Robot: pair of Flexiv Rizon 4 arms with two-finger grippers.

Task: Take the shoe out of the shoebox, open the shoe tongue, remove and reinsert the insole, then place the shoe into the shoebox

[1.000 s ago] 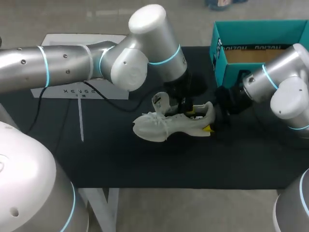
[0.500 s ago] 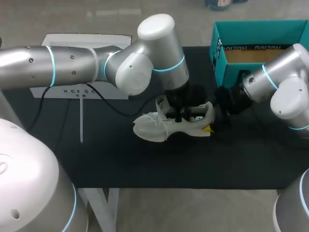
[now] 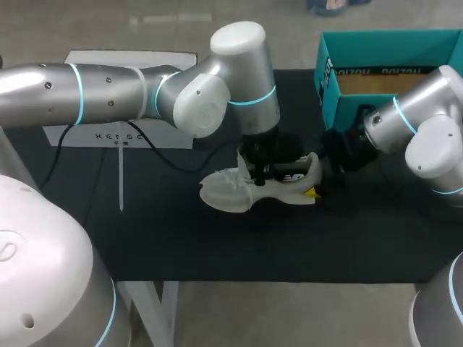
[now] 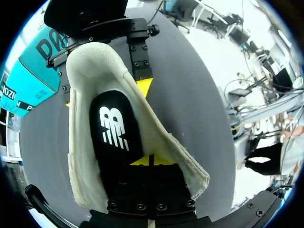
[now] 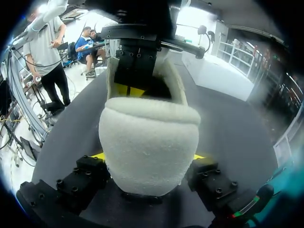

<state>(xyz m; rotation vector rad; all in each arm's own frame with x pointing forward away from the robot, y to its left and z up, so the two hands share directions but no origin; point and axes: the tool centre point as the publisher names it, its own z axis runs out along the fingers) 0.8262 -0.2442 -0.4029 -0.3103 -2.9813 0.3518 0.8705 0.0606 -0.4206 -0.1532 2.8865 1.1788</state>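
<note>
Shifted leftward and lower since a second ago, the left gripper [image 3: 262,171] now sits down in the mouth of the one white shoe [image 3: 221,194]. The shoe lies on the black table [image 3: 181,238], outside the one teal shoebox [image 3: 347,50], which stands open beyond the right gripper [image 3: 318,189]. That gripper is at the heel.

From the left wrist, the two yellow tips [image 4: 140,160] meet along a thin seam, closed, low inside the shoe. The single black insole [image 4: 114,137] runs ahead of them toward the heel.

From the right wrist, the heel sits between the right fingers [image 5: 97,156], one pressing each side, clamped on the shoe.
</note>
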